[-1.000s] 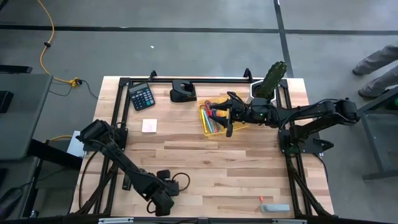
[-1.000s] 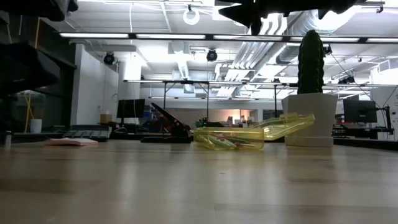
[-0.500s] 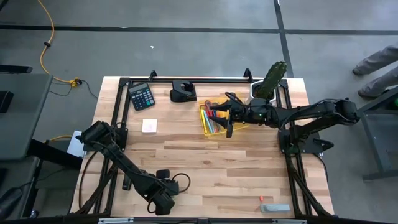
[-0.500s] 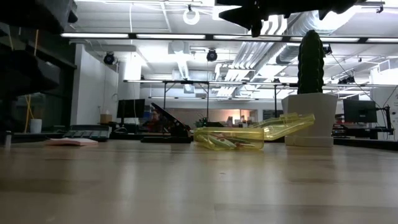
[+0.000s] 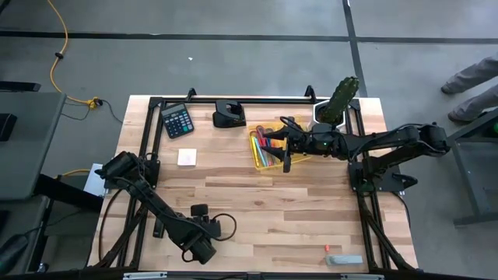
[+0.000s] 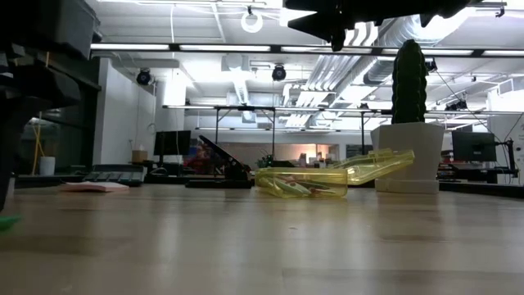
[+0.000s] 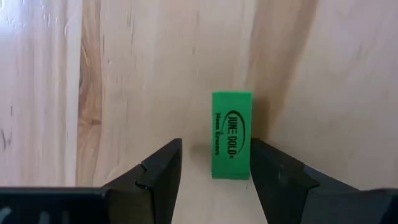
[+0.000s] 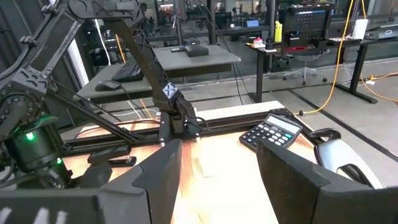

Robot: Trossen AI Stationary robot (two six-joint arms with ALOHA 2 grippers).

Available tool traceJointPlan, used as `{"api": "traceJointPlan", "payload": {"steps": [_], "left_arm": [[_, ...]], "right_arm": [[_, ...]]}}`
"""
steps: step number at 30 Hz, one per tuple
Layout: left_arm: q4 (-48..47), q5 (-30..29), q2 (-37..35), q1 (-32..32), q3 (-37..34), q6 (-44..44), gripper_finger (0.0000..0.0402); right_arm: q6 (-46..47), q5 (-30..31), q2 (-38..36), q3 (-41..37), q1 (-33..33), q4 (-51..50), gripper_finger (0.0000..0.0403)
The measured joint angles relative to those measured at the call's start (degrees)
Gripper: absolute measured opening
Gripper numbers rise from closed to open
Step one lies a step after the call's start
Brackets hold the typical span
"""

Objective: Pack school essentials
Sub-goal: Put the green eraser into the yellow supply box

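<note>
A small green eraser (image 7: pixel 231 143) lies flat on the wood near the table's near edge. My left gripper (image 7: pixel 216 148) points down over it, open, with the eraser between its fingertips. In the high view the left gripper (image 5: pixel 200 233) hides the eraser; a green sliver (image 6: pixel 6 221) shows in the low view. The open yellow see-through case (image 5: pixel 268 148) holds pencils and red-handled scissors. My right gripper (image 5: pixel 285 145) hovers above the case, open and empty. The pale pink pad (image 5: pixel 187 157) lies flat left of the case.
A black calculator (image 5: pixel 177 120) and a black stapler-like thing (image 5: pixel 229 115) sit by the far edge. A cactus in a white pot (image 5: pixel 338 101) stands right of the case. A grey item with a red bit (image 5: pixel 342 259) lies at the near right corner. Bare wood fills the middle.
My left gripper has come down over the table near its near edge and shifted slightly toward the left edge. In the low view its dark bulk now fills more of the left side, and the green eraser shows beneath it. The right arm has kept still.
</note>
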Motion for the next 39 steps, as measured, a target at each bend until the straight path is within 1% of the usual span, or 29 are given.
{"api": "traceJointPlan", "payload": {"steps": [3, 8, 13, 18, 25, 28, 35, 39], "left_arm": [[1.17, -0.44, 0.00, 0.06, -0.17, 1.45, 0.0172], [2.46, -0.61, -0.38, 0.14, -0.28, 0.29, 0.0172], [3.84, 1.48, 0.53, 0.45, -0.27, 0.58, 0.0172], [5.70, 5.36, 1.38, 1.39, -0.11, 0.55, 0.0172], [5.66, 5.16, 1.18, 2.58, -0.18, 0.65, 0.0170], [5.29, 5.26, 1.18, 2.61, -0.15, 1.40, 0.0157], [5.00, 5.31, 1.18, 2.40, -0.10, 1.56, 0.0102], [4.81, 6.59, 0.71, 2.95, -0.20, 2.04, 0.0082]], "right_arm": [[0.00, -0.04, 0.00, 0.00, 0.00, -0.16, 0.0199], [0.00, -0.04, 0.00, 0.00, 0.00, -0.29, 0.0199], [-0.01, -0.04, 0.00, 0.00, 0.00, -0.31, 0.0199], [0.00, -0.02, 0.00, 0.00, 0.00, -0.31, 0.0199], [-0.02, -0.02, 0.00, 0.00, 0.00, -0.43, 0.0199], [-0.02, -0.02, 0.00, 0.00, -0.01, -0.44, 0.0199], [-0.47, -0.02, 0.00, 0.00, 0.00, -0.55, 0.0199], [-0.94, 0.01, 0.00, 0.00, -0.02, -1.05, 0.0199]]}}
